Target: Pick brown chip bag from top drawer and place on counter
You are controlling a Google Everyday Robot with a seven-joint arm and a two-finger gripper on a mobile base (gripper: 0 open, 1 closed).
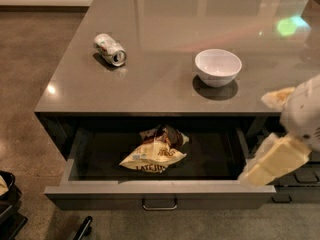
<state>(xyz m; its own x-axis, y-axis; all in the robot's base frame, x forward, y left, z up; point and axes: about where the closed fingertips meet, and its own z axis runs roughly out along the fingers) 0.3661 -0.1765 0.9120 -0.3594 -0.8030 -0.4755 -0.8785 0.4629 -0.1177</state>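
Note:
The brown chip bag (156,154) lies crumpled in the middle of the open top drawer (160,193), its pale yellow side mostly up and some dark brown showing at the top. The drawer has a grey front, a small dark handle (159,204) and a dark interior. The counter (165,29) is a glossy grey-brown slab above it. My gripper (252,174) is cream coloured and hangs at the drawer's front right corner, to the right of the bag and apart from it.
A silver drink can (110,49) lies on its side on the counter's left part. A white bowl (218,66) stands right of centre. Narrower stacked drawers (297,179) sit to the right, behind my arm. A dark object (6,194) is on the floor at lower left.

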